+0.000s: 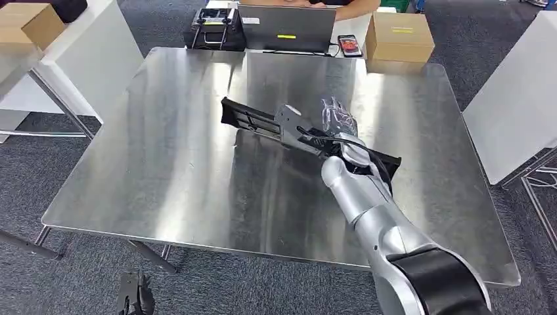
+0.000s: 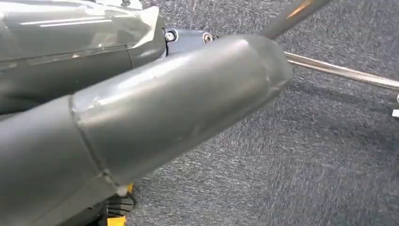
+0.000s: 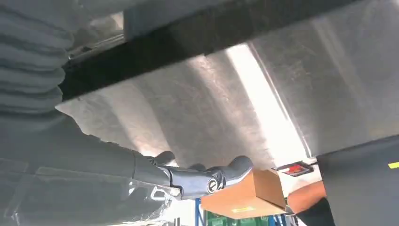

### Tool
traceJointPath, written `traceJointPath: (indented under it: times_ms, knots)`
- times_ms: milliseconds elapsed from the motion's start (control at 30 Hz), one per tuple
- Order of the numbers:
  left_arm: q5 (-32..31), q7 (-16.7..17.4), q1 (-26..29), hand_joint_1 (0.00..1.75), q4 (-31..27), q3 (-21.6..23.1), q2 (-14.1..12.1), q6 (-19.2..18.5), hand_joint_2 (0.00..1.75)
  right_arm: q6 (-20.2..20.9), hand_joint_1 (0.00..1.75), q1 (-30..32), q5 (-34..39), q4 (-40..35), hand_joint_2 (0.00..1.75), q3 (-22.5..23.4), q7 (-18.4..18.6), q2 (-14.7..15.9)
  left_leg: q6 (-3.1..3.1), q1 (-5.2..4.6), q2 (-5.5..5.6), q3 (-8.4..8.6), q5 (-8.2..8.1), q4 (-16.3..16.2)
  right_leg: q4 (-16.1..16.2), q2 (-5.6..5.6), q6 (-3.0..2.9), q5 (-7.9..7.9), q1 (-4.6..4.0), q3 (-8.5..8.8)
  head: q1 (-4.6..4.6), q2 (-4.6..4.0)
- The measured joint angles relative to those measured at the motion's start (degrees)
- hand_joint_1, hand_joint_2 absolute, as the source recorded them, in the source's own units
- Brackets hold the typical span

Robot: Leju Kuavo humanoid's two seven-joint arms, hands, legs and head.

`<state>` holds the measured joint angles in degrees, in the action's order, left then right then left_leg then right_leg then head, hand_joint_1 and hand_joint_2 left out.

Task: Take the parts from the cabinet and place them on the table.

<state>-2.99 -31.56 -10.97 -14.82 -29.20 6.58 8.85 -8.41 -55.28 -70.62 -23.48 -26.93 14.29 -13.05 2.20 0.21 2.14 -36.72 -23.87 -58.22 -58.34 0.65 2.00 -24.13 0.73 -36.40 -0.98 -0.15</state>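
while the right arm reaches in from the lower right of the head view, its right hand [image 1: 328, 128] is open at a long black part [image 1: 263, 123], near its middle over the shiny metal desk [image 1: 164, 164]. the part runs slanted from about the center of the frame down toward the right, and whether it's touching the desk surface or just above it, can't tell. in the right wrist view the same part [image 3: 197, 35] shows as a dark bar across the upper half, with the hand's fingers [image 3: 207, 176] stretched out below it.

left hand [image 1: 134, 295] sits at the bottom left of the head view, low beside the desk over the grey carpet [image 1: 85, 275]. can't tell if its fingers are spread or closed.

at the top of the head view there's a laptop [image 1: 286, 28], a phone [image 1: 349, 45] and a cardboard box [image 1: 399, 37] to the right of it, and a person's arm [image 1: 348, 8] behind them.
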Motion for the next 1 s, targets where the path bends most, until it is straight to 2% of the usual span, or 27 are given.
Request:
traceJointPath:
  times_ms: [100, 567, 600, 633, 667, 800, 900, 967, 1000]
  knots:
    - [0.0, 0.0, 0.1, 0.0, 0.1, -0.2, 0.0, -0.1, 0.0, 0.0, 0.0, -0.1, 0.0, 0.4, 0.0, 0.0, 0.0, -0.1, -0.68, 0.03, 0.0, 0.0, 0.02, 0.0, 0.0, -0.01, -0.12, -0.06, -0.03, -0.01, 0.0, 0.0]
    - [-0.4, 0.2, 0.7, 0.0, 0.4, -0.9, -0.1, -1.1, 0.0, -0.9, 0.0, -0.3, 1.2, 0.7, 0.0, 1.9, -2.1, -0.5, -0.67, -0.29, 0.04, 0.0, 0.05, 0.0, 0.0, -0.05, -0.12, -0.06, 0.01, 0.2, 0.04, 0.0]
    - [-0.8, 0.2, 0.8, 0.0, 0.4, -0.9, -0.1, -1.4, 0.0, -1.0, 0.0, -0.3, 1.8, 0.3, 0.0, 3.0, -3.0, -0.5, -0.67, -0.35, 0.04, 0.0, 0.05, 0.0, 0.0, -0.05, -0.12, -0.06, 0.03, 0.2, 0.04, 0.0]
    - [-2.1, 0.6, 0.9, 0.0, 0.4, -0.9, -0.1, -2.0, 0.0, -0.6, 0.0, -0.3, 2.3, -2.1, 0.0, 7.4, -5.2, -0.4, -0.61, -0.6, 0.04, 0.01, 0.06, 0.0, 0.0, -0.05, -0.11, -0.06, 0.18, 0.21, 0.04, 0.0]
    - [-2.8, 0.7, 0.9, 0.0, 0.4, -0.9, -0.1, -2.1, 0.0, -1.3, 0.0, -0.2, 2.2, -3.8, 0.0, 9.3, -6.0, -0.3, -0.59, -0.69, 0.04, 0.01, 0.07, 0.0, 0.0, -0.04, -0.09, -0.05, 0.22, 0.21, 0.04, 0.0]
    - [-3.7, -0.2, 0.9, 0.0, 0.4, -0.9, -0.1, -2.3, 0.0, -9.0, 0.0, 1.2, 2.4, -11.9, 0.0, 13.3, -10.6, -0.1, -0.53, -0.77, 0.09, 0.01, 0.09, 0.0, 0.0, -0.07, -0.08, -0.05, 0.26, 0.21, 0.04, 0.0]
    - [-4.1, -0.6, 0.9, 0.0, 0.4, -0.9, -0.1, -2.5, 0.0, -9.5, 0.0, 2.5, 2.5, -19.2, 0.0, 15.0, -11.8, 0.3, -0.49, -0.77, 0.05, 0.02, 0.07, 0.0, 0.1, -0.06, -0.07, -0.05, 0.29, 0.27, 0.02, 0.0]
    - [-4.0, -1.1, 0.9, 0.0, 0.4, -0.9, -0.1, -2.9, 0.0, -11.0, 0.0, 4.9, 8.6, -24.5, 0.0, 16.2, -17.0, 0.3, -0.49, -0.76, 0.05, 0.08, 0.07, 0.0, 0.1, -0.05, -0.05, -0.03, 0.35, 0.28, 0.0, 0.0]
    - [-3.9, -1.5, 0.9, 0.0, 0.4, -0.9, -0.1, -3.4, 0.0, -12.2, 0.0, 7.2, 16.0, -30.2, 0.0, 17.2, -22.0, 0.1, -0.47, -0.76, 0.11, 0.08, 0.05, 0.0, 0.1, -0.08, -0.04, -0.05, 0.36, 0.27, 0.07, 0.0]
